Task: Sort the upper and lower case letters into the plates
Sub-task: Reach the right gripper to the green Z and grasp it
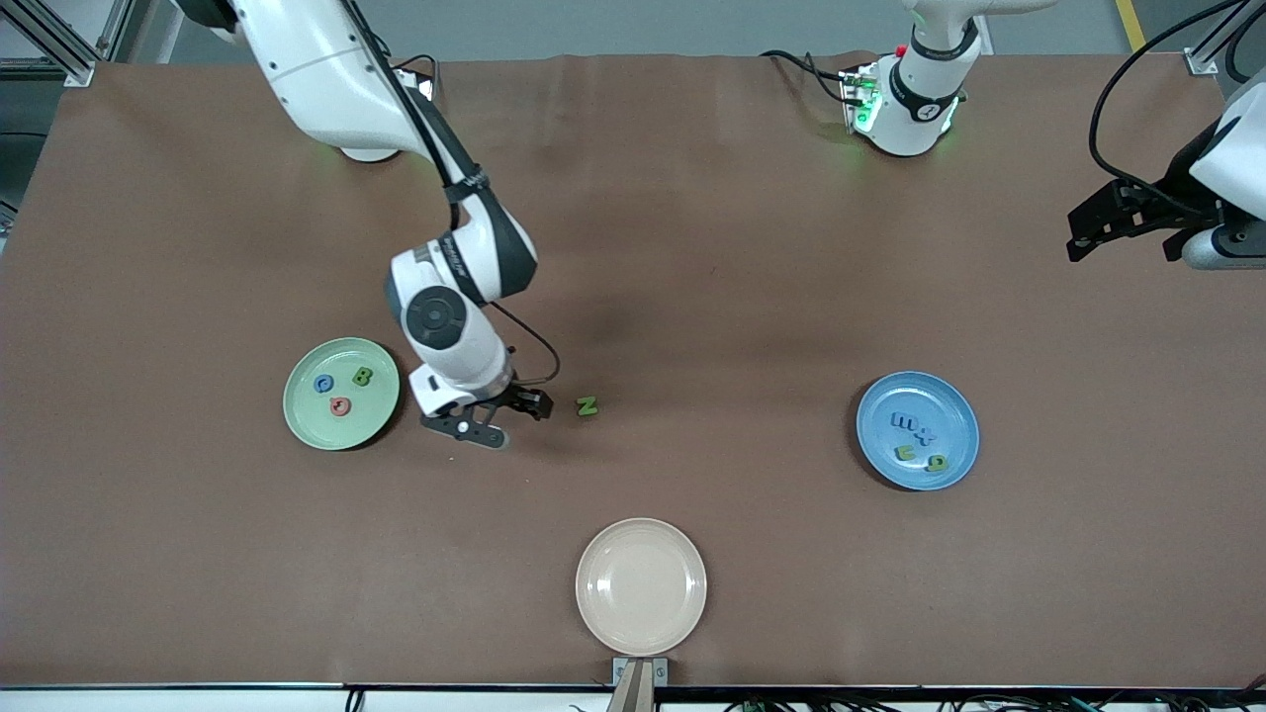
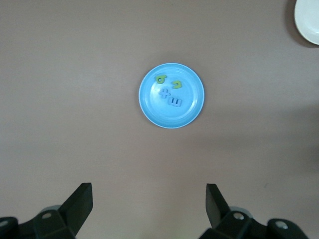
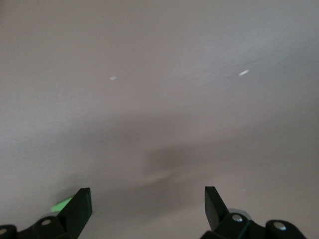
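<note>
Hard to read the small stuff here: the letters in the blue plate (image 1: 918, 431) are tiny, and only an m-like blue shape and some green ones come through. The green N (image 1: 587, 406) sits clear enough on the bare bench (image 1: 752, 247), between the pale green plate (image 1: 341, 394) and the blue plate, nearer the green one. In the right wrist view that letter is just a green sliver (image 3: 61, 204) cut off by a finger (image 3: 79, 206), and the rest is a smeared, streaky bench top. The left arm is cut by the frame edge in the front view, so only part of its end effector (image 1: 1128, 220) shows.

The surface is a brown mat with a faint crease along the base end; pale floor and metal framing show past it.

The right end effector (image 1: 495, 417) hangs low over the bench between the pale green plate and the N, fingers spread, pinching nothing. The left end effector (image 2: 148, 204) waits high over the bench, fingers spread wide and empty, past the blue plate toward the left arm's end.

The front view shows the green plate's load: a blue C (image 1: 323, 384), a green B (image 1: 363, 376), a red letter (image 1: 340, 406). Only the left wrist view looks straight down on the blue plate (image 2: 171, 69), with the cream plate's (image 2: 308, 20) edge at the corner. The cream plate (image 1: 641, 586) lies nearer the camera than the N.
</note>
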Robot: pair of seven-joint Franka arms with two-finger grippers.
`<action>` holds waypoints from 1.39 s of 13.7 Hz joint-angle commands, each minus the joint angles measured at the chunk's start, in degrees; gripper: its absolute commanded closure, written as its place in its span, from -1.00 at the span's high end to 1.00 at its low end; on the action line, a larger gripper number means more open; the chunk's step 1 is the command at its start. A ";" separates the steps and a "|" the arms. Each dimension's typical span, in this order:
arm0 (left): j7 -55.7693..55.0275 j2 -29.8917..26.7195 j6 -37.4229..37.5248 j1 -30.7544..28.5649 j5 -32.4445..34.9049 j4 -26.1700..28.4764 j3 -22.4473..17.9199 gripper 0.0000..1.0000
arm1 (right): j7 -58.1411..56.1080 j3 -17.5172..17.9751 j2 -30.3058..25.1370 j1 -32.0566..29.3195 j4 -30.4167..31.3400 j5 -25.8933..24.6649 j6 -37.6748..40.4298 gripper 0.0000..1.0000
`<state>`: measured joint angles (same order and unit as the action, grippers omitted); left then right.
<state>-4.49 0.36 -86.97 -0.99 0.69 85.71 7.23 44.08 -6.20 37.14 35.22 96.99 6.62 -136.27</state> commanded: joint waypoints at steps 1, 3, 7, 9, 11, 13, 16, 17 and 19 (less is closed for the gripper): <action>0.98 -0.54 -0.48 0.11 -1.22 0.51 -0.29 1.00 | 4.86 -0.57 4.69 1.95 -4.44 0.41 -0.04 1.00; 0.63 -0.54 -0.30 0.03 -1.22 0.51 -0.38 1.00 | 3.83 -0.57 6.10 3.62 -4.44 0.15 -2.58 1.00; 0.62 -0.89 0.49 -0.15 -1.22 0.51 -0.38 1.00 | -2.07 -0.39 7.77 5.12 -5.84 0.41 -3.47 1.00; 0.62 -0.89 0.49 -0.15 -1.22 0.51 -0.47 1.00 | -2.07 0.49 7.78 5.30 -6.46 0.41 -3.47 0.96; 0.36 -0.80 0.49 -0.15 -1.22 0.51 -0.38 1.00 | -2.33 0.58 7.95 6.26 -6.64 0.23 -3.47 0.94; 0.36 -0.62 0.40 -0.15 -1.22 0.34 -0.38 1.00 | -2.25 0.67 8.65 6.88 -7.25 0.14 -3.47 0.87; 0.36 -0.36 0.14 -0.06 -1.13 0.25 -0.38 1.00 | -1.98 0.58 10.23 7.76 -9.01 -0.29 -3.47 0.67; 0.36 -0.36 0.05 -0.06 -1.13 0.25 -0.38 1.00 | -1.98 0.58 10.41 7.85 -9.10 -0.38 -3.47 0.61; 0.36 -0.36 0.05 -0.06 -1.13 0.16 -0.38 1.00 | -2.25 0.58 10.41 8.28 -9.27 -1.08 -3.47 0.41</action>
<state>-4.49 0.36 -86.85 -1.06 0.37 85.74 7.10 42.24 -5.47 46.62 42.95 89.09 6.28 -139.90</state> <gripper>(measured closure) 0.000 0.172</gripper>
